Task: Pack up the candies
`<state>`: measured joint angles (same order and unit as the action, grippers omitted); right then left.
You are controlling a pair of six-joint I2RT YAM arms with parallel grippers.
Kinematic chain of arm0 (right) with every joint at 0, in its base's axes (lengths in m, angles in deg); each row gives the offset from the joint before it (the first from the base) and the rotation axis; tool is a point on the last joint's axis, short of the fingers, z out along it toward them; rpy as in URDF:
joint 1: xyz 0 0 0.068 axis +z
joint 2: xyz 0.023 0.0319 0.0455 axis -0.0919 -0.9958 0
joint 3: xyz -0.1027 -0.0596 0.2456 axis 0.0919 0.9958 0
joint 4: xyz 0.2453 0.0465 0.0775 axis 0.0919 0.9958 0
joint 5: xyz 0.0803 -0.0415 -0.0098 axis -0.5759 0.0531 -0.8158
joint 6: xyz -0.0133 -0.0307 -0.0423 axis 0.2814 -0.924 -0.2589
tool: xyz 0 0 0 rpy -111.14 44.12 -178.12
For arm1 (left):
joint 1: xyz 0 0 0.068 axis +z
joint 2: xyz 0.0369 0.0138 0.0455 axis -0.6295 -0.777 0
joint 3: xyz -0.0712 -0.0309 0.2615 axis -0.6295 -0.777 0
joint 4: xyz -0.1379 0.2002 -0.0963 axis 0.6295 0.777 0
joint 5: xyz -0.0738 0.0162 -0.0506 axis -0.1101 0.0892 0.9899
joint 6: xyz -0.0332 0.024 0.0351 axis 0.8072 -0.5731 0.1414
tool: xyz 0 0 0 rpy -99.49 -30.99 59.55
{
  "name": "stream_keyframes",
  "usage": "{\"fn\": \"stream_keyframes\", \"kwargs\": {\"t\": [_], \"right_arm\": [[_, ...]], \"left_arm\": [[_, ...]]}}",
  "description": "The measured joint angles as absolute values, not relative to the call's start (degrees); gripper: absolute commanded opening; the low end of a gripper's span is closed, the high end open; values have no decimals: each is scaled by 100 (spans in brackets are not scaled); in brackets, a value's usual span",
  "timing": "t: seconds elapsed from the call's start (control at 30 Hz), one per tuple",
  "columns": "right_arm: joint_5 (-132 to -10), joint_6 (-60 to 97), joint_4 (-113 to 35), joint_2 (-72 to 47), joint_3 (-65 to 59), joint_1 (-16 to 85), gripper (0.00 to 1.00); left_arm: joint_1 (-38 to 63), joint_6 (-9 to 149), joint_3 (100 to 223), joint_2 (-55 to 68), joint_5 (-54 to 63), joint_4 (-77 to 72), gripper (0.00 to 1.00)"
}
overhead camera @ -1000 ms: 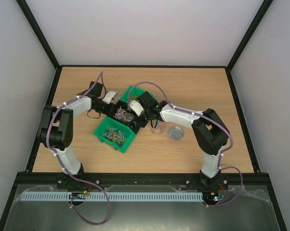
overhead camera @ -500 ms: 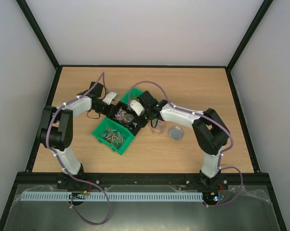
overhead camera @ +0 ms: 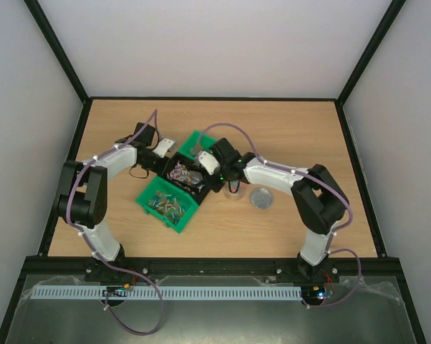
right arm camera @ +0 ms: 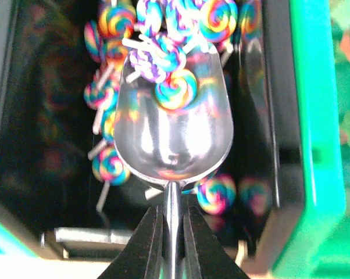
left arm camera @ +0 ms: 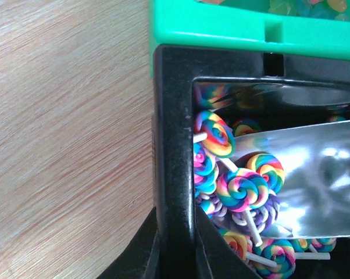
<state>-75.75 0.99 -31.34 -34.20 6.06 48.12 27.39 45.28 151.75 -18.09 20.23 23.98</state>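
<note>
The candies [right arm camera: 176, 88] are rainbow swirl lollipops piled in a black bin [left arm camera: 174, 145], which sits mid-table [overhead camera: 201, 188]. My right gripper [right arm camera: 172, 224] is shut on the thin handle of a metal scoop [right arm camera: 175, 139]. The scoop's bowl lies inside the bin, with a few candies at its front lip. My left gripper [left arm camera: 175, 235] is shut on the bin's left wall, one finger outside and one inside. From that side the scoop [left arm camera: 314, 168] shows as a shiny blade over the candies [left arm camera: 247, 189]. Seen from above, both grippers meet at the bin, left [overhead camera: 171, 166] and right [overhead camera: 205, 172].
A green bin [overhead camera: 148, 202] of small mixed-colour sweets stands in front of the black bin. Another green bin [overhead camera: 198, 140] is behind it. A clear jar [overhead camera: 234, 189] and a round silver lid [overhead camera: 260, 198] stand to the right of the bins. Cables loop above both arms.
My right wrist has shifted a little to the right and turned, with the scoop still in the black bin. The front green bin has slid slightly left. Both grips hold.
</note>
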Motion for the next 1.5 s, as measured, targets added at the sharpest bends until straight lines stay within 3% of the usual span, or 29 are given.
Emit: {"fn": "stream_keyframes", "kwargs": {"t": [0.13,0.27,0.83,0.97,1.5], "right_arm": [[-7562,60,-3006,-3877,-83,4924,1],[-7695,112,-3858,-3309,1067,4954,1],[-7719,189,-4267,-3416,940,5136,1],[-7914,184,-5008,-3077,1662,5105,1],[-8084,226,-5729,-3103,1904,5105,1]], "left_arm": [[2733,4526,15140,-1747,1934,2448,5],[2741,4526,15131,-1691,1897,2534,5],[2800,4463,15107,-1653,1731,2599,5],[2781,4507,15107,-1649,1790,2599,5],[2794,4474,15109,-1649,1816,2678,5]]}}
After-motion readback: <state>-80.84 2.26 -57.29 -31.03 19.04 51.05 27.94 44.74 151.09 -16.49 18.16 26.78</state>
